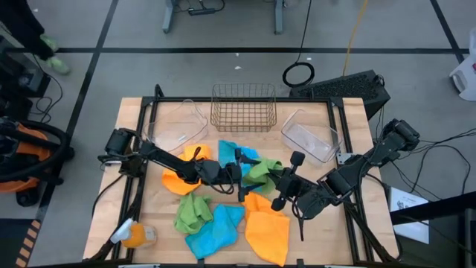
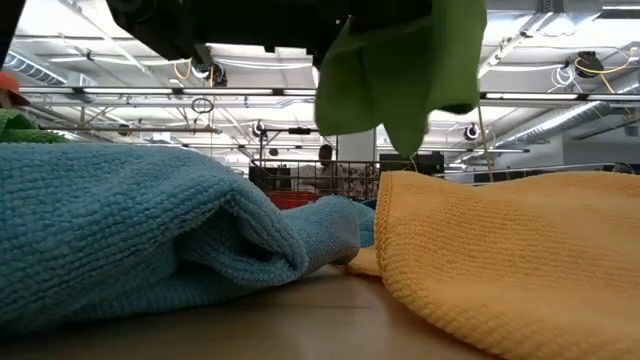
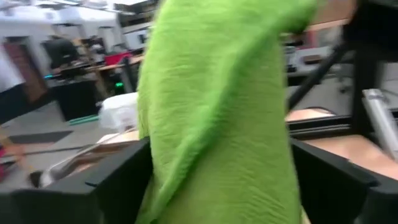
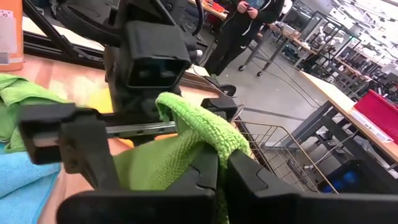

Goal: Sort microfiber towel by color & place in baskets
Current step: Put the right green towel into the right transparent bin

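— Pincers? We log the right pincer (image 4: pixel 217 163) pinching the green towel (image 1: pixel 262 170) mid-bench; the left pincer (image 1: pixel 239 173) is closing on the same towel.

— Surroundings? We note the wooden bench (image 1: pixel 134 119), wire basket (image 1: pixel 243 108) at its far edge, and a person (image 4: pixel 245 18) beyond.

We can read no words, brands or numbers anywhere; the white label on the orange bottle (image 4: pixel 10 34) carries print too small to make out.

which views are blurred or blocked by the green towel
Left wrist view: green towel fills most of the frame, background smeared. Low view: blue towel and orange towel block the table. Right wrist view: right gripper sharp, room behind soft. High view: clear.
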`<state>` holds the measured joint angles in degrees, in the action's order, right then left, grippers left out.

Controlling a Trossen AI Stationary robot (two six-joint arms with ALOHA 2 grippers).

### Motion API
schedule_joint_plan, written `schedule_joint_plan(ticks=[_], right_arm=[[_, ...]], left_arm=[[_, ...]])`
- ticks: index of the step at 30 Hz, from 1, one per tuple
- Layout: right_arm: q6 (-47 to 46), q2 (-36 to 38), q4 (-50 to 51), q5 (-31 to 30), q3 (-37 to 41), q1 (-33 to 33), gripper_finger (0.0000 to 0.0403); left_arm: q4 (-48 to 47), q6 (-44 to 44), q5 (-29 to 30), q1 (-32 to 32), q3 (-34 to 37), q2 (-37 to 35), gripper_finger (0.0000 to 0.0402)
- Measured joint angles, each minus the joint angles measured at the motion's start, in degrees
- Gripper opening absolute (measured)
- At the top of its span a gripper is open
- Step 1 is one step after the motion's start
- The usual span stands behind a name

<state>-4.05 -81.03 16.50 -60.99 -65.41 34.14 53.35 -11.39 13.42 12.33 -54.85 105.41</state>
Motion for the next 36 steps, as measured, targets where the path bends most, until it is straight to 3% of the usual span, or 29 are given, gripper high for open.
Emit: schedule_joint_plan(ticks=[3, 9, 10, 14, 23, 28, 31, 36], right_arm=[[-0.1, 0.0, 0.0, 0.0, 0.0, 0.0, 0.0003], [-1.1, 0.0, 0.2, 1.4, 0.0, 0.0, 0.0008], [-2.0, 0.0, 0.6, 1.4, 0.0, 0.3, 0.0013], [-6.2, 0.0, 3.9, 1.3, 0.0, 1.6, 0.0055], [-10.8, 0.0, 14.7, 1.6, 0.0, 6.3, 0.0179], [-9.4, -0.2, 13.3, 5.9, 0.0, 7.8, 0.0224], [-3.0, -2.9, 8.5, 5.8, 0.0, 8.0, 0.0252], [17.1, -9.9, -5.6, 5.5, 0.1, 7.5, 0.0309]], left_arm=[[0.3, -1.1, -1.8, 0.1, -0.1, 0.0, 0.0257], [-0.2, -4.2, -1.5, 0.3, -0.1, -0.4, 0.0041], [-0.7, -4.0, -1.5, 0.3, 0.2, -1.0, 0.0025], [-5.6, -3.6, -1.6, 0.4, 0.8, -4.0, 0.0031], [-36.7, 7.6, -4.2, 0.6, 0.9, -15.9, 0.0019], [-41.9, 11.7, -7.7, 0.6, 0.9, -19.0, 0.0025], [-42.3, 12.6, -8.3, 0.6, 0.9, -19.0, 0.0025], [-42.2, 14.2, -12.1, 0.6, 0.9, -19.0, 0.0025]])
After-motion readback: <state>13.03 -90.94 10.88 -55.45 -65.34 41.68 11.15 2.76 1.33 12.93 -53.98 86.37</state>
